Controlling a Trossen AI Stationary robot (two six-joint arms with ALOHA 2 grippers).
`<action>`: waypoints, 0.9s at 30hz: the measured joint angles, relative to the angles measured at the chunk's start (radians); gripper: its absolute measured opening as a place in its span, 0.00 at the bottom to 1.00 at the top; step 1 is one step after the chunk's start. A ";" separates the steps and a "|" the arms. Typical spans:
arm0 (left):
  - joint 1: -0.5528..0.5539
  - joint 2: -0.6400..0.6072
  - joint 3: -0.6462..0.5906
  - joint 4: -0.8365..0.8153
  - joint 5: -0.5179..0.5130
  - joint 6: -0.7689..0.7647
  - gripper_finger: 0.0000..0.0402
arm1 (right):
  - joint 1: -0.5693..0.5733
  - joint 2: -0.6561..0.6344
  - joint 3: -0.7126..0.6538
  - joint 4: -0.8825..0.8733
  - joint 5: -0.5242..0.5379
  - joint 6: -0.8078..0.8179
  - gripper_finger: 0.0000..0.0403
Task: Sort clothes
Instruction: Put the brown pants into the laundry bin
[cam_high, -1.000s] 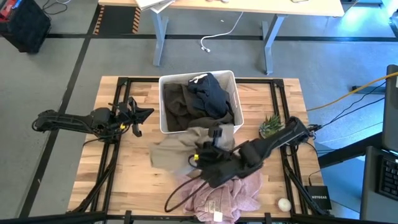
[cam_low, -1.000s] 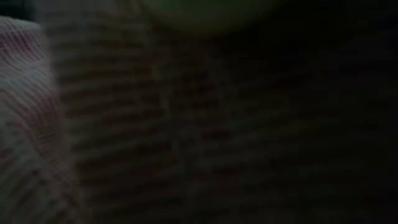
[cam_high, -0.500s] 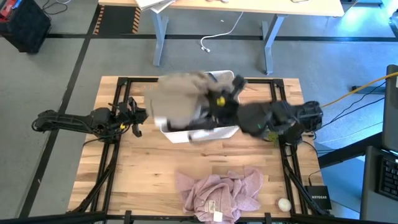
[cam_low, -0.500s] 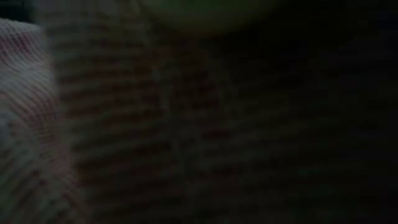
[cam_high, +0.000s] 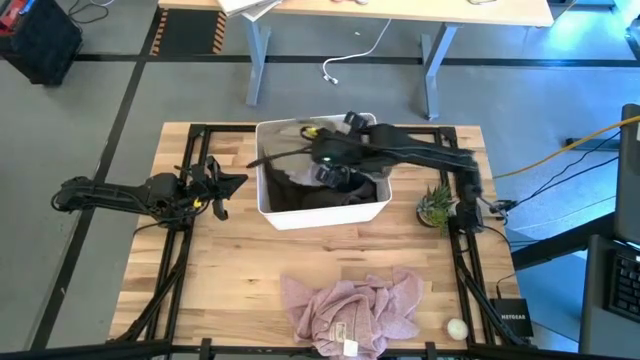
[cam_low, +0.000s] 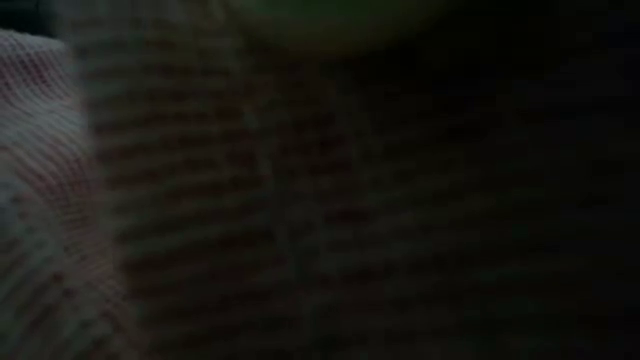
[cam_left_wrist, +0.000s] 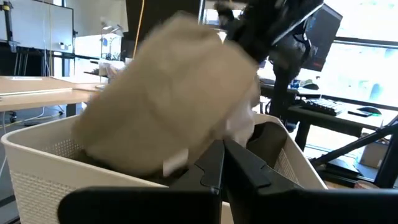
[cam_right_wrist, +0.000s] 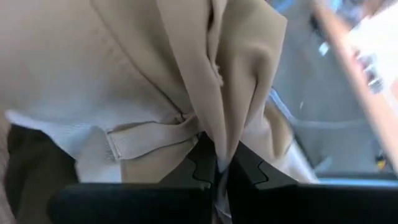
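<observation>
Right pincer (cam_high: 330, 160), upper centre of the high view, is held over the bin (cam_high: 322, 212), pressed together on the khaki garment (cam_left_wrist: 168, 99), which hangs directly above the bin. Left pincer (cam_high: 222, 190) is parked left of the bin, closed. Pink garment (cam_high: 355, 310) lies on the counter (cam_high: 230, 270), lower centre.

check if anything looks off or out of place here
One oddity: the pink garment lies at the table's near edge against the low camera, so that view shows only dark fabric. Otherwise, the right gripper holds the khaki garment over the white bin; the left gripper waits beside the bin.
</observation>
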 joint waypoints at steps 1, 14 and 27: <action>0.000 0.000 0.000 -0.001 0.000 0.000 0.01 | -0.011 0.026 0.000 -0.006 -0.020 0.001 0.05; 0.000 0.000 0.000 -0.018 0.000 -0.007 0.01 | -0.047 0.347 0.002 0.135 -0.254 -0.022 0.06; 0.000 0.000 0.000 -0.022 -0.001 -0.014 0.01 | -0.043 0.288 0.051 0.111 -0.371 0.009 0.30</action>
